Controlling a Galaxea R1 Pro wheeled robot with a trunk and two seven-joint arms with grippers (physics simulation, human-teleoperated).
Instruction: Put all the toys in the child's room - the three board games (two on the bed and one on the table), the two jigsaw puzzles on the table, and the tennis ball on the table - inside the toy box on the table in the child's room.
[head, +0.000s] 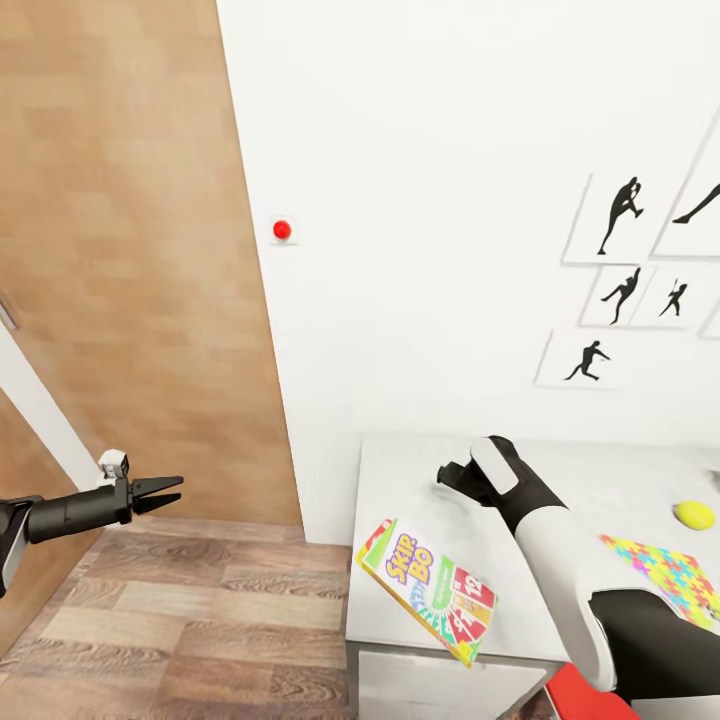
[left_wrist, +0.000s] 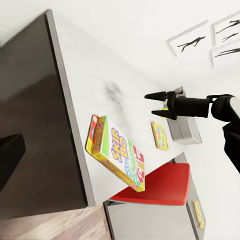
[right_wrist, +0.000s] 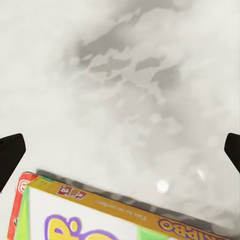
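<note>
The right claw (left_wrist: 157, 104) is held spread wide over the bench (head: 420, 470), Skip-Bo (head: 428, 588) just below it, probably lined up for grabbing. The left claw (head: 160, 492) is kept parted, off beside the bench.

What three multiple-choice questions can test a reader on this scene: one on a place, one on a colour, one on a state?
1. Where does the Skip-Bo box lie?
A. On the floor
B. On the table, at its front edge
C. On a bed

2. What colour is the ball?
A. Yellow-green
B. Blue
C. Black

3. How do the left gripper's fingers stand?
A. Shut on the ball
B. Shut on the box
C. Apart, holding nothing

Key: 1 B, the box rests on the marbled top, one corner past the edge. 2 A, so it looks in the head view. 3 C, a gap shows between the fingers over the floor.
</note>
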